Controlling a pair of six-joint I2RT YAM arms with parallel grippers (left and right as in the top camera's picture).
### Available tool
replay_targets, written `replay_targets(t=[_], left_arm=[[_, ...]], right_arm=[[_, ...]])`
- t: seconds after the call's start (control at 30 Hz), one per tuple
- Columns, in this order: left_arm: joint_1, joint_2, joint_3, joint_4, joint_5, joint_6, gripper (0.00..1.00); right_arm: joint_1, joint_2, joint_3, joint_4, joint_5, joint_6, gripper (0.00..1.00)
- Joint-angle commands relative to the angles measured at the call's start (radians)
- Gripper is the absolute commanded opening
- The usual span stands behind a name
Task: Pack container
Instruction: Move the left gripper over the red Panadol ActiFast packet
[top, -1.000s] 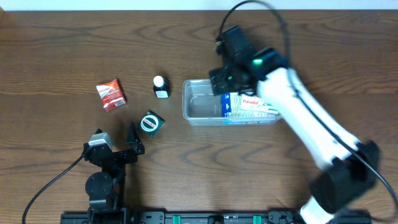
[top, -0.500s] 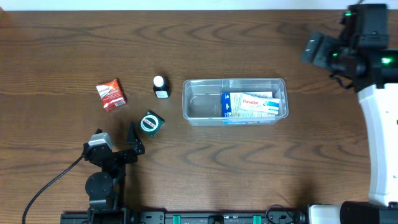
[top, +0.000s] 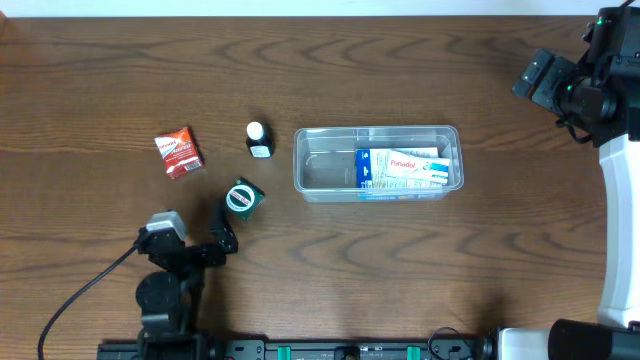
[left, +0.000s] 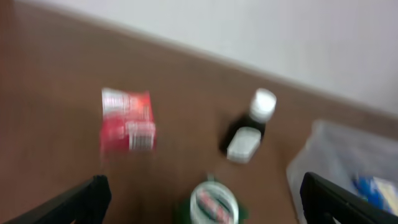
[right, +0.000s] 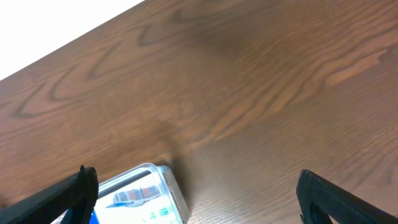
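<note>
One clear plastic container (top: 378, 163) sits near the middle of the wooden tabletop (top: 400, 280), its long axis running left to right and its open top facing up. Inside it, a blue and white box (top: 402, 168) lies flat in the right half, lengthwise along the same axis. In the right wrist view only one rounded corner of the tub shows, at the lower left edge, with the box visible inside.

Just left of the container, apart from its short end, a small dark bottle (top: 259, 139) with a white cap stands on the tabletop. Nearer and slightly left of the bottle is a green box (top: 242, 198) with a round white and green face turned up. Farther left lies a red packet (top: 178, 152), tilted a little.

Near the front left, the left end effector (top: 192, 238) hangs well above the tabletop with its fingers spread wide, holding nothing; one dark finger looks close to the green box from overhead, though it is well above it. Its wrist view is blurred.

At the far right, well apart from the container, the right end effector (right: 196, 193) hangs above bare wood, its fingers likewise spread wide around nothing.
</note>
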Motion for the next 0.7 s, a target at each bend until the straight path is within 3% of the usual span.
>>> replay_targets(t=[0.0, 0.13, 0.43, 0.67], left_arm=[[0.005, 0.163, 0.159, -0.053, 0.036, 0.027, 0.98], [0.009, 0.502, 0.444, -0.183, 0.028, 0.092, 0.98], [0.061, 1.226, 1.191, -0.653, 0.029, 0.157, 0.98], [0.061, 1.463, 1.262, -0.631, 0.028, 0.188, 0.98]], right_arm=[[-0.005, -0.005, 0.011, -0.002, 0.007, 0.009, 0.99], [-0.005, -0.005, 0.011, -0.002, 0.007, 0.009, 0.99], [-0.005, -0.005, 0.011, -0.002, 0.007, 0.009, 0.99], [-0.005, -0.005, 0.011, -0.005, 0.007, 0.009, 0.99]])
